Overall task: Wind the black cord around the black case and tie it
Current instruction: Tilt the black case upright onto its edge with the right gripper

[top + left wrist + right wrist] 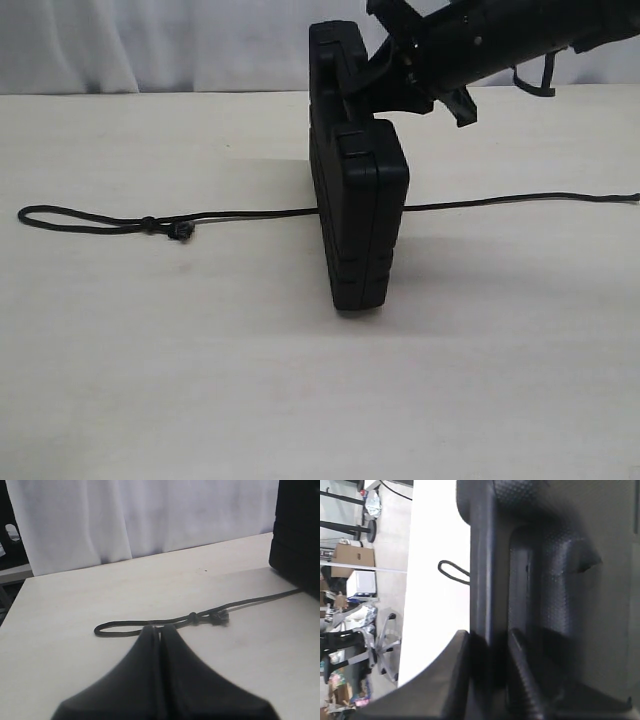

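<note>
Case (357, 215): stands on edge on the counter (150, 380), handle end up.
Right gripper (487, 645): clamped on the case's handle rim, at the case's top.
Cord (250, 214): flat on the counter, emerging from both sides of the case; its loop (60, 218) and knot (148, 224) lie on the left-arm side.
Left gripper (159, 630): clenched, empty, well above the counter, apart from the case.
</note>
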Motion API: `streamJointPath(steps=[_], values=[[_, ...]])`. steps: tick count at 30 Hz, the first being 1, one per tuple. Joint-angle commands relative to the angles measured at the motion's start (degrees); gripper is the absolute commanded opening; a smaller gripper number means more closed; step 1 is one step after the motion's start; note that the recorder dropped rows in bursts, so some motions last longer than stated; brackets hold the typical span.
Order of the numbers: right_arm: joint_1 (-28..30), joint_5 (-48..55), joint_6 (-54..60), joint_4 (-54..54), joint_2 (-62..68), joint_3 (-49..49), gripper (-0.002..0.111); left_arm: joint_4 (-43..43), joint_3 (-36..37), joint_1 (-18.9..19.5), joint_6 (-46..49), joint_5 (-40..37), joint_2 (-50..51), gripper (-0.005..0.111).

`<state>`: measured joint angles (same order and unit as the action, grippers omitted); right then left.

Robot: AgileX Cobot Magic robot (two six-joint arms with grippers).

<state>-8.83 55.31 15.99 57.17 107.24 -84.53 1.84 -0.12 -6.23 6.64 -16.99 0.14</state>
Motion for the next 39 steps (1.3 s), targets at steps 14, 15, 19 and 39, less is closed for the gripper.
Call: streamJointPath(steps=[14, 15, 19, 39], values=[[0.5, -6.0, -3.0, -16.7, -2.3, -0.1, 0.022, 0.3, 0.1, -0.5, 0.0, 0.6, -0.1, 0.0], [0.5, -6.0, -3.2, -17.9, -2.3, -0.1, 0.022, 0.3, 0.1, -0.5, 0.0, 0.6, -0.1, 0.0], [0.3, -6.0, -1.2, -18.1, -2.4, -0.1, 0.022, 0.3, 0.1, -0.5, 0.0, 0.6, -0.1, 0.0], [0.0, -6.0, -0.2, -20.6, -2.4, -0.1, 0.022, 0.4, 0.1, -0.5, 0.0, 0.6, -0.1, 0.0]])
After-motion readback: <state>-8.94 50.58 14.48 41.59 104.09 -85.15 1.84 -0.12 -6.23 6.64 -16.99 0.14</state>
